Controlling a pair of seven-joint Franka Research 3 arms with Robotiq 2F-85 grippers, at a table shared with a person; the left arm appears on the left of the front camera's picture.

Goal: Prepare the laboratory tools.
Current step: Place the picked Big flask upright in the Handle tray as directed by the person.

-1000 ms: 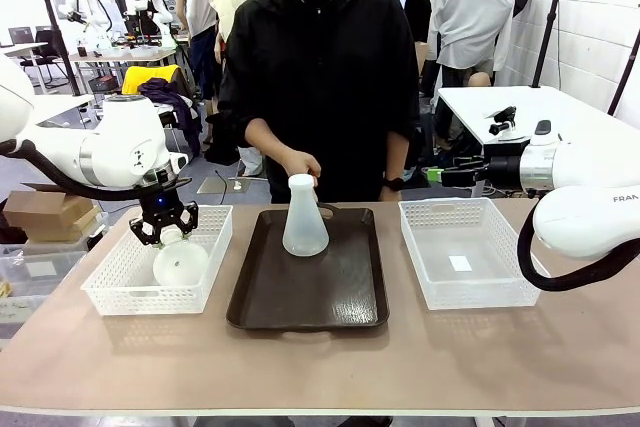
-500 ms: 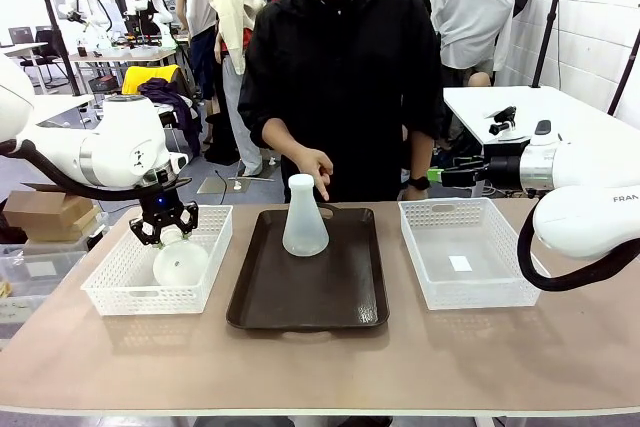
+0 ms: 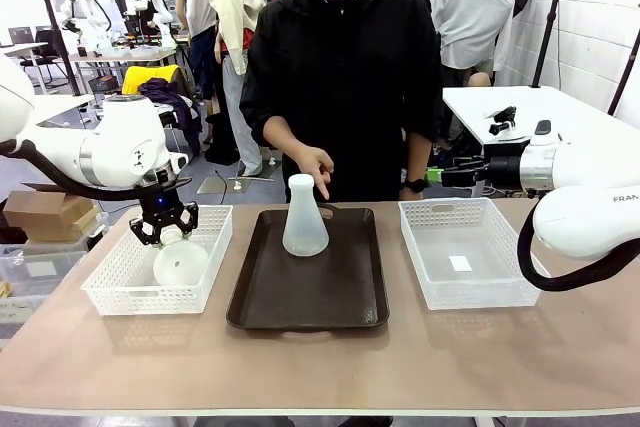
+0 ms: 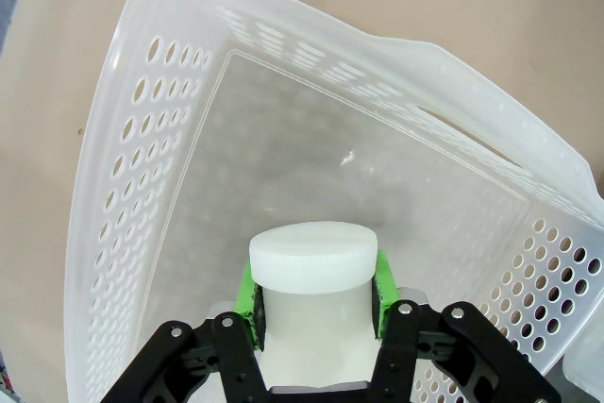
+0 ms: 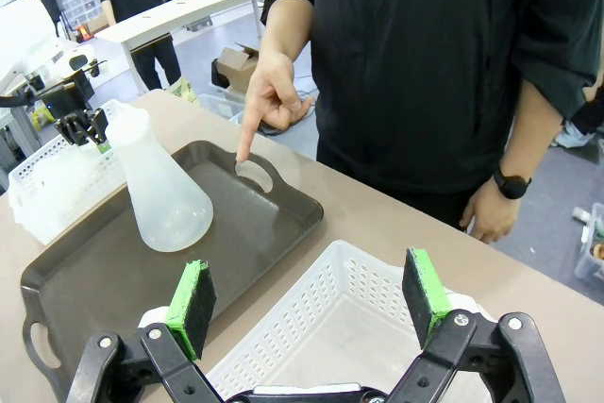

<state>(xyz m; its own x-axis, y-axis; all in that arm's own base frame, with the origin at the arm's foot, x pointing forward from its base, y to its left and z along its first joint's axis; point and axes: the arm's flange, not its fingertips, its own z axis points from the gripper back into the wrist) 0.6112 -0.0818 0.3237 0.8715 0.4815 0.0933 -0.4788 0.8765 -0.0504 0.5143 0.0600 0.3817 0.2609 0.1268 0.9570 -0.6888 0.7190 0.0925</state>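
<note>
One frosted-white conical flask (image 3: pixel 304 219) stands upright at the back of the dark tray (image 3: pixel 340 292), also seen in the right wrist view (image 5: pixel 165 191). The other flask (image 3: pixel 180 263) hangs tilted in the left white basket (image 3: pixel 115 287), and my left gripper (image 3: pixel 165 232) is shut on its neck. In the left wrist view the green pads (image 4: pixel 247 294) press both sides of that neck (image 4: pixel 313 261). My right gripper (image 5: pixel 311 294) is open over the right white basket (image 5: pixel 311 323), holding nothing.
A person stands across the table, one hand (image 3: pixel 316 165) just behind the tray flask, index finger (image 5: pixel 247 139) pointing down at the tray's far handle. The right basket (image 3: pixel 470 292) holds a small white label. Bare tabletop runs along the near edge.
The person's hand has moved a little to the right behind the tray flask, now pointing downward. Neither arm has moved.
</note>
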